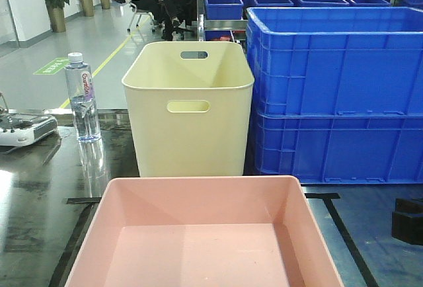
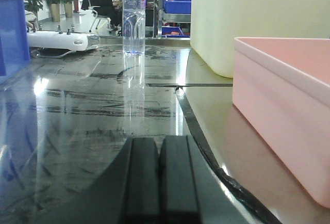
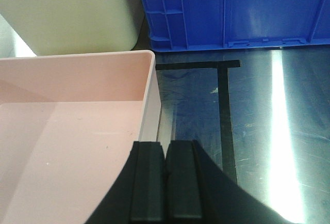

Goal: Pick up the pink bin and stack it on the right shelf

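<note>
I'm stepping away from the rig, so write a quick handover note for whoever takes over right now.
Left end effector: shut, empty, low over the right shelf, left of the pink bin.
Right end effector: shut, empty, above the pink bin's right wall.
Pink bin sits empty in front of the cream bin; blue crates stand to the right.
Done: nothing grasped.
Left: open, grip the bin, stack it.

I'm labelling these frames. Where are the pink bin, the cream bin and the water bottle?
pink bin (image 1: 198,247): front view, inside floor.
cream bin (image 1: 188,141): front view, front wall below the handle slot.
water bottle (image 1: 84,105): front view, clear body.
</note>
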